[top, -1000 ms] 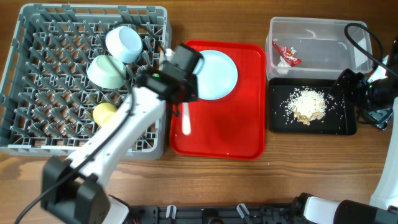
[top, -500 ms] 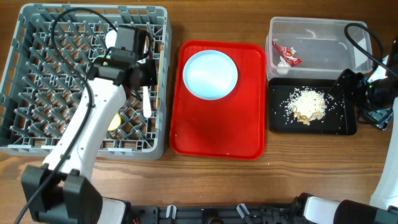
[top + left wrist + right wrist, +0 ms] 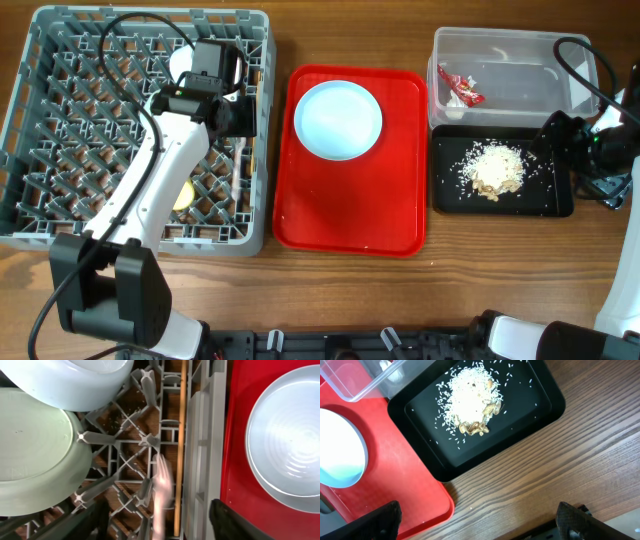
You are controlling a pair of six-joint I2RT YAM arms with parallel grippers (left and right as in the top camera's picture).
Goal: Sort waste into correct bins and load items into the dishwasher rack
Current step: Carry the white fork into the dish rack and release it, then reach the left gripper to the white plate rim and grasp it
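1. The left gripper (image 3: pixel 157 521) hangs over the right side of the grey rack (image 3: pixel 60 235). Its fingers (image 3: pixel 80 522) are spread wide and hold nothing.
2. Just below it is the white fork (image 3: pixel 161 491), inside the rack among the pegs. Its long axis runs from the table's near side to its far side, parallel to the rack's right wall. It is blurred, so I cannot tell which end has the tines.
3. The chopsticks (image 3: pixel 180 435) lie just beside the fork on its right, along the same line and close to the wall.
4. To the left sit the light green bowl (image 3: pixel 35 445) and, beyond it, the pale blue bowl (image 3: pixel 70 380).
5. Right of the rack, the pale blue plate (image 3: pixel 338 120) lies flat on the far half of the red tray (image 3: pixel 350 215).
6. Farther right, the rice scraps (image 3: pixel 470 402) sit in the black tray (image 3: pixel 450 195), and the wrapper (image 3: pixel 460 90) is in the clear tub (image 3: pixel 520 70).
7. The right gripper (image 3: pixel 477 525) hovers over the black tray's near edge, wide apart and empty.
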